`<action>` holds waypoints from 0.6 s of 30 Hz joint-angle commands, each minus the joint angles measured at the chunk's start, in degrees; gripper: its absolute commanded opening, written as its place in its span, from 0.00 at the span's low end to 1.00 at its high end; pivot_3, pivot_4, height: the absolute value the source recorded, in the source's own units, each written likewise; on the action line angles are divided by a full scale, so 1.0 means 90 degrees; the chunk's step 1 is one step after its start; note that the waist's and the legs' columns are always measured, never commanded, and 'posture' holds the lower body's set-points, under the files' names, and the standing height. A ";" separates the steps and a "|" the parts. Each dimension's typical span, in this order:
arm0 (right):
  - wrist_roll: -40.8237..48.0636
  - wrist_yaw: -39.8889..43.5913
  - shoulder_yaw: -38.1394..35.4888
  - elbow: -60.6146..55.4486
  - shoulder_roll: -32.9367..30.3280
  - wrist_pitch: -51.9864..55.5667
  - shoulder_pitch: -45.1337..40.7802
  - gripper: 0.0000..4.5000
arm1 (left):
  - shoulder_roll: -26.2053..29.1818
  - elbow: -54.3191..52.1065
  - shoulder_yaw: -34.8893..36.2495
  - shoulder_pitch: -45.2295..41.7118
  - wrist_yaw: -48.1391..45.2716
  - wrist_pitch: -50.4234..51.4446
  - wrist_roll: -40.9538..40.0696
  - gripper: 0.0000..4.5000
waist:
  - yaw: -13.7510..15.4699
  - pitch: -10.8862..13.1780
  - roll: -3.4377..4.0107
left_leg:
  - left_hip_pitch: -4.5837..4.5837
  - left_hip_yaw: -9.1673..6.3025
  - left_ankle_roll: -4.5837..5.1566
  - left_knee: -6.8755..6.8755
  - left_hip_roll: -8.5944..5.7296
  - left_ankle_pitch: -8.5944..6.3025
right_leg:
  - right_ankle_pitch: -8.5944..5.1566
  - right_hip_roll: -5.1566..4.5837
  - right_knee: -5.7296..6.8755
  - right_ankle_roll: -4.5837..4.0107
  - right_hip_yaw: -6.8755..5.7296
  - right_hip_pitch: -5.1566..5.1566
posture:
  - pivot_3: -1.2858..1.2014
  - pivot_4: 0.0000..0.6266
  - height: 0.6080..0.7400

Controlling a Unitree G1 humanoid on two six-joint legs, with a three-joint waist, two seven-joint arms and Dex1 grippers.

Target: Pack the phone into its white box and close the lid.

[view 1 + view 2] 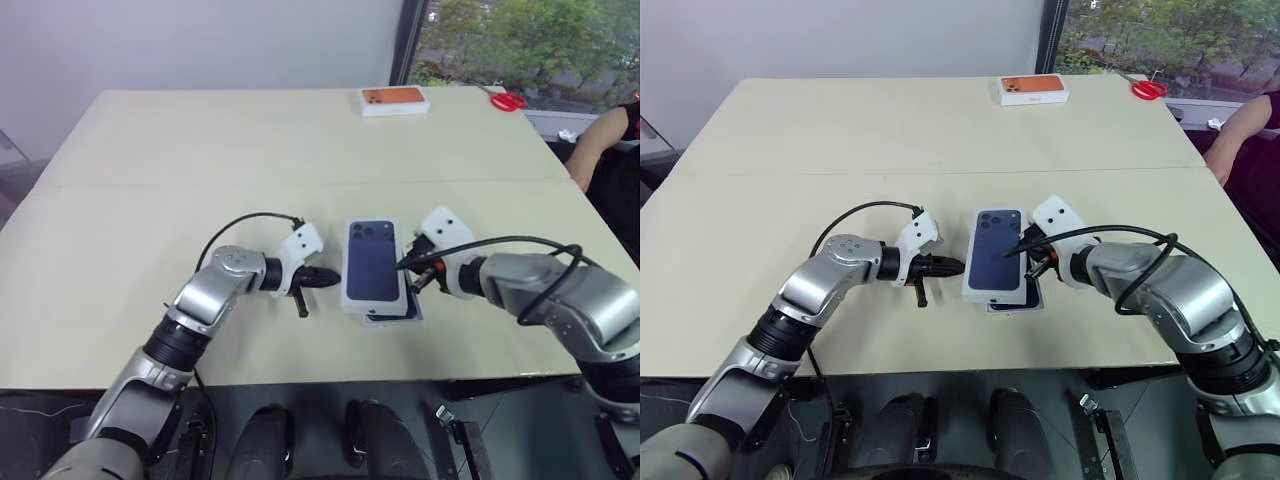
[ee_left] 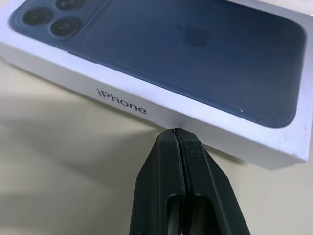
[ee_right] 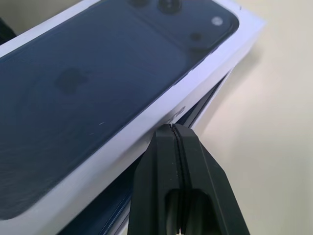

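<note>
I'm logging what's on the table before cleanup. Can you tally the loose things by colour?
White with dark blue phone picture: 1, the lid, sitting askew over the white box
White: 1, the white box
White with orange phone picture: 1, the far box
Red: 1, the scissors
Total: 4

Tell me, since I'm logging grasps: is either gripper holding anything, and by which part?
Nothing is held. Both grippers are shut empty, tips against the lid's opposite long sides.

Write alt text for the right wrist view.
The right claw, its black fingers shut, touches the white side of the lid, which shows a dark blue phone picture. The lid sits skewed over the white box, leaving the phone exposed along that edge, on a beige table.
</note>
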 commanded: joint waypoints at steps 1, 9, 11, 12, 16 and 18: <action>-0.0056 0.0279 -0.0152 -0.0397 -0.0013 0.0033 0.0005 0.00 | -0.0121 -0.0453 0.0056 -0.0025 -0.0054 -0.0092 -0.0157 0.00 | -0.0001 0.0000 0.0000 | 0.0000 0.0000 0.0000 0.0000 0.0000 0.0000 | 0.0000 0.0000 0.0000 0.0000 0.0000 0.0000 | 0.52 0.24 1.00; -0.0256 0.0641 -0.0250 -0.0583 -0.0113 0.0136 0.0126 0.00 | -0.0195 -0.0779 0.0011 0.0031 -0.0097 0.0077 -0.0199 0.00 | 0.0002 0.0000 0.0000 | 0.0000 0.0000 0.0000 0.0000 -0.0001 0.0000 | 0.0000 0.0000 -0.0001 0.0000 -0.0001 0.0000 | 0.52 0.24 1.00; -0.0288 0.0712 -0.0276 -0.0628 -0.0115 0.0170 0.0151 0.00 | -0.0206 -0.0822 0.0001 0.0028 -0.0117 0.0101 -0.0206 0.00 | 0.0000 0.0000 0.0000 | 0.0000 0.0000 0.0000 0.0000 -0.0001 0.0000 | 0.0000 0.0000 0.0000 0.0000 -0.0001 0.0000 | 0.52 0.24 1.00; -0.0309 0.0740 -0.0285 -0.0648 -0.0113 0.0187 0.0161 0.00 | -0.0210 -0.0849 -0.0006 0.0030 -0.0126 0.0113 -0.0212 0.00 | -0.0001 0.0000 0.0000 | 0.0001 0.0000 0.0000 0.0000 -0.0001 0.0000 | 0.0000 0.0000 0.0000 0.0000 -0.0001 0.0000 | 0.52 0.24 1.00; -0.0396 0.0816 -0.0312 -0.0699 -0.0100 0.0239 0.0212 0.00 | -0.0221 -0.0919 -0.0047 0.0054 -0.0153 0.0150 -0.0210 0.00 | 0.0000 0.0000 0.0000 | 0.0001 0.0000 0.0000 0.0000 -0.0001 0.0000 | 0.0000 0.0001 0.0001 0.0000 -0.0002 0.0000 | 0.52 0.24 1.00; -0.0432 0.0842 -0.0337 -0.0710 -0.0087 0.0283 0.0253 0.00 | -0.0223 -0.0958 -0.0079 0.0068 -0.0189 0.0193 -0.0224 0.00 | 0.0002 0.0000 0.0000 | 0.0001 0.0000 0.0000 0.0000 -0.0001 0.0000 | 0.0000 0.0001 0.0000 0.0000 -0.0002 0.0000 | 0.52 0.24 1.00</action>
